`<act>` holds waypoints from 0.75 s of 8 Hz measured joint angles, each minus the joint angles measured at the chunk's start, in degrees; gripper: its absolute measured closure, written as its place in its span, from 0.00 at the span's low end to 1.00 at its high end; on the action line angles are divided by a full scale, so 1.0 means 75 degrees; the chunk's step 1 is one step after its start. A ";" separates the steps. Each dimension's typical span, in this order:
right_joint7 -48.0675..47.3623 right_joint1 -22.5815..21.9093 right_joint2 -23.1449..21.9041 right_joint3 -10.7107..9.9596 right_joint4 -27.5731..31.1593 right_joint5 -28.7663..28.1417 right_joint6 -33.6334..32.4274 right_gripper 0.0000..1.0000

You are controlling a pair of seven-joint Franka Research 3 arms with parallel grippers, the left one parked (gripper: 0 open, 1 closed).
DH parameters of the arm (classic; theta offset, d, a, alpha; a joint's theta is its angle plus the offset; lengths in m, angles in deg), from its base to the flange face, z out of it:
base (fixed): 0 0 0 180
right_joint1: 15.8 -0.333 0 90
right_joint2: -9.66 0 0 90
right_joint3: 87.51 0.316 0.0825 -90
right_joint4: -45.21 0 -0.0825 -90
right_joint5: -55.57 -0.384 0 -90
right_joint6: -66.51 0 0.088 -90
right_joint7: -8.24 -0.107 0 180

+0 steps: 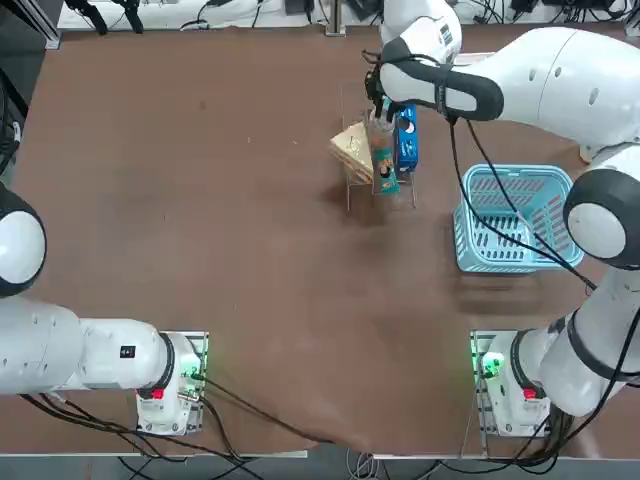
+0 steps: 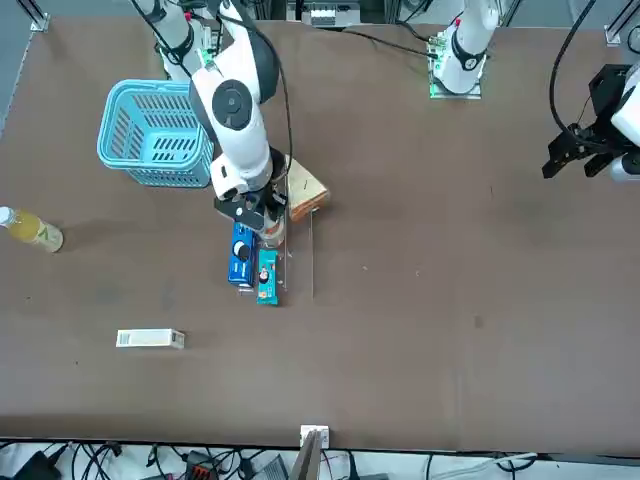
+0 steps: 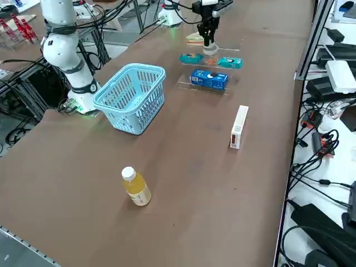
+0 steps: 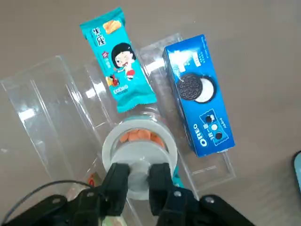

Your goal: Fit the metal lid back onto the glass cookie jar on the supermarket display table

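Note:
On the brown display table [image 1: 200, 200] a clear rack holds the glass cookie jar [image 4: 137, 136], with orange cookies showing inside. My right gripper [image 4: 139, 170] hangs straight over it, shut on the middle of the round silvery metal lid [image 4: 141, 153]. The lid lies level over the jar's mouth; whether it rests on the rim or hovers just above, I cannot tell. From overhead, the gripper [image 1: 381, 116] hides most of the jar [image 1: 379, 132]. The right side view shows the gripper [image 3: 208, 41] directly above the jar [image 3: 210, 52].
Beside the jar on the clear rack [image 4: 42, 108] lie a teal snack packet [image 4: 117, 56], a blue Oreo box [image 4: 200, 94] and a wrapped sandwich wedge [image 1: 352, 148]. A blue basket [image 1: 515, 218] stands near the arm. A yellow-liquid bottle [image 3: 135, 187] and a white box [image 3: 239, 127] stand farther off.

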 joint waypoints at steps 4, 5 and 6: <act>-0.0166 -0.0022 0.0053 -0.0003 -0.0003 0.0202 0.0001 0.72; -0.0168 -0.0024 0.0065 -0.0003 -0.0004 0.0210 0.0001 0.72; -0.0169 -0.0038 0.0096 -0.0004 -0.0004 0.0212 0.0002 0.72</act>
